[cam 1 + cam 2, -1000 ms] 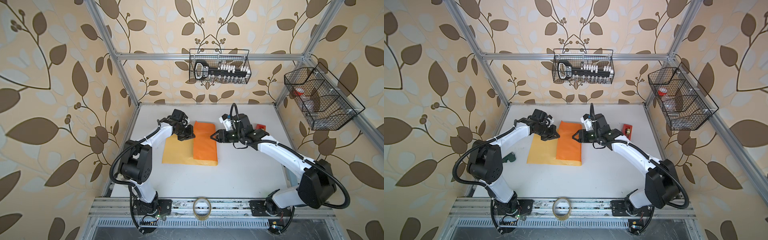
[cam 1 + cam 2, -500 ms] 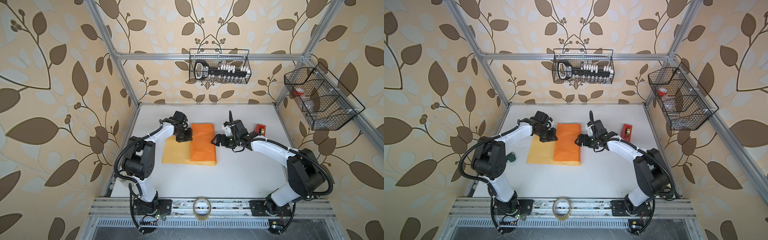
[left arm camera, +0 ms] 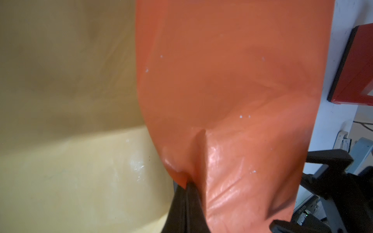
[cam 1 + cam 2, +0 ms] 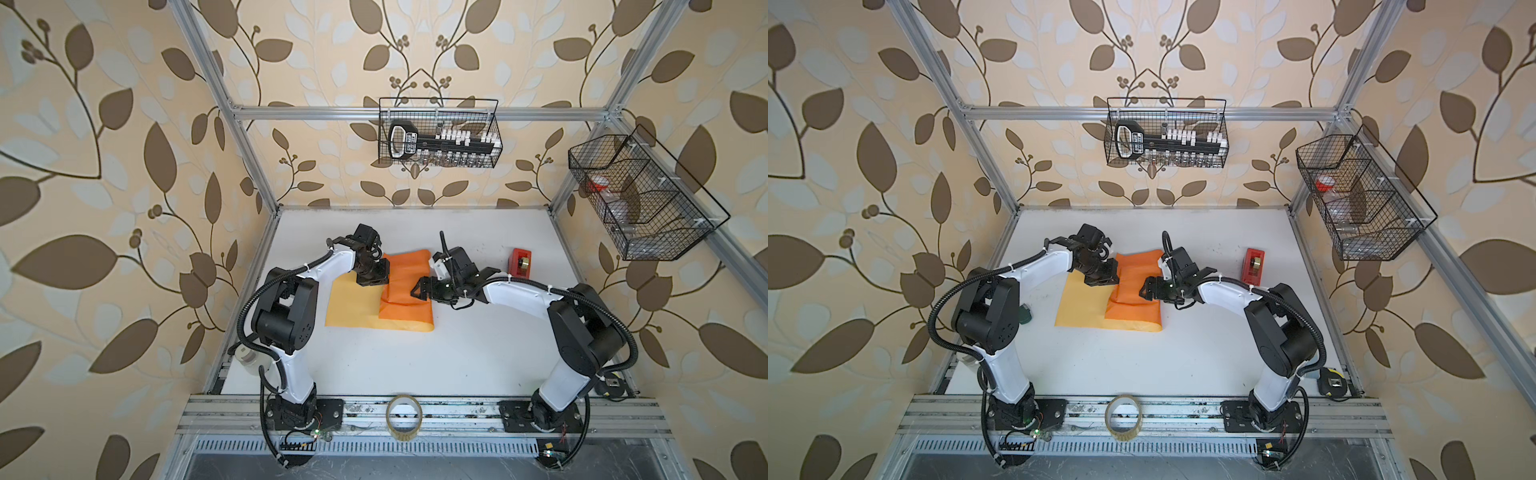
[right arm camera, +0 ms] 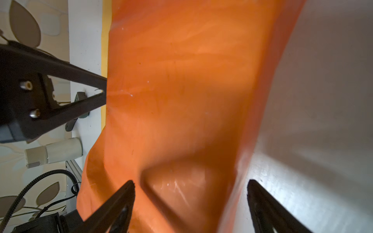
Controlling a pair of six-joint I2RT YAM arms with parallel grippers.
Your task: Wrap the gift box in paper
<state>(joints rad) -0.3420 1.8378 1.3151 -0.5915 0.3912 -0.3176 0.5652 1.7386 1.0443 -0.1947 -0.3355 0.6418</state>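
The paper [image 4: 405,291] lies mid-table, its orange face folded over from the right and its yellow-tan face [image 4: 351,307] flat on the left. The gift box is hidden under the orange fold; a raised corner bulges through the sheet [image 5: 181,187]. My left gripper [image 4: 376,278] [image 3: 188,184] is shut on the folded edge of the paper [image 3: 232,80], pinching a pucker into it. My right gripper [image 4: 417,289] [image 5: 190,181] stands open low over the right part of the orange fold [image 5: 181,80], its fingers to either side of the bulge and gripping nothing. Both top views show this [image 4: 1133,299].
A red tape dispenser [image 4: 520,262] stands at the back right of the table. A clear tape roll [image 4: 404,417] rests on the front rail. Wire baskets hang on the back wall [image 4: 438,133] and right wall [image 4: 636,199]. A small green object [image 4: 1025,313] lies by the left arm.
My right gripper has dropped lower, come forward and left onto the orange fold, and opened its jaws wider. The left gripper keeps its pinch on the paper edge.
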